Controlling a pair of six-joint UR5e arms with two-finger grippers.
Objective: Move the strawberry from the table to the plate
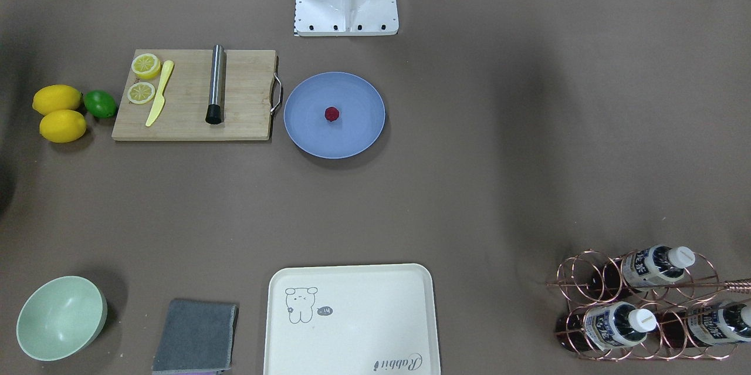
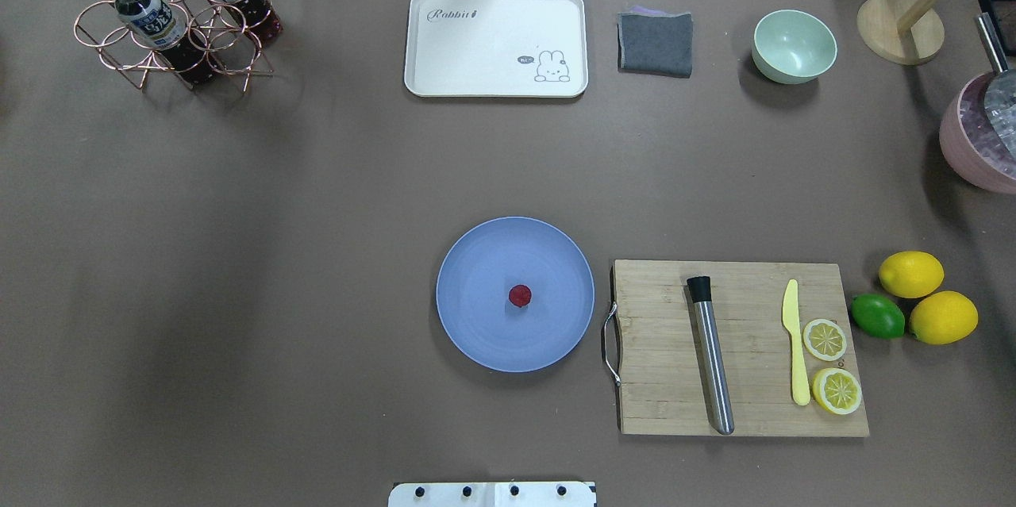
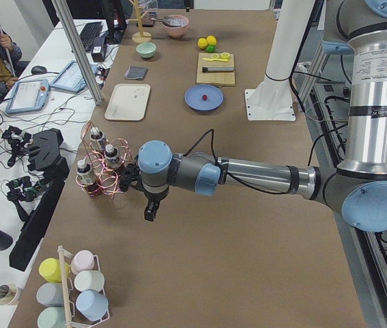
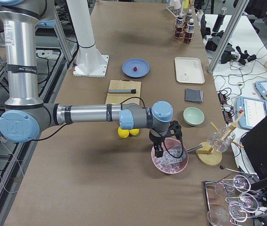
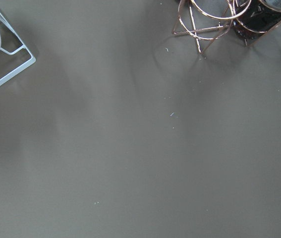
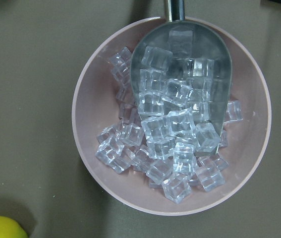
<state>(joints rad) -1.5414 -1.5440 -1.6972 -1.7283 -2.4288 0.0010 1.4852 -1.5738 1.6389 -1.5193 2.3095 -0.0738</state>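
The small dark-red strawberry [image 1: 332,114] [image 2: 520,295] lies in the middle of the round blue-grey plate [image 1: 358,134] [image 2: 476,324], which rests on the brown table [image 1: 499,175]. Both arms are far from it. The left gripper [image 3: 149,208] hangs over the table's left end beside the copper bottle rack [image 3: 101,171]; the side view does not let me tell whether it is open or shut. The right gripper [image 4: 159,149] hangs over a pink bowl of ice cubes [image 4: 170,161] [image 6: 170,119] at the right end; its state cannot be told either. Neither wrist view shows fingers.
A wooden cutting board [image 2: 738,348] with a steel muddler, yellow knife and lemon slices lies right of the plate. Two lemons and a lime [image 2: 877,315] sit beyond it. At the far edge stand a cream tray [image 2: 496,43], grey cloth [image 2: 655,43], green bowl [image 2: 794,45] and bottle rack [image 2: 171,15].
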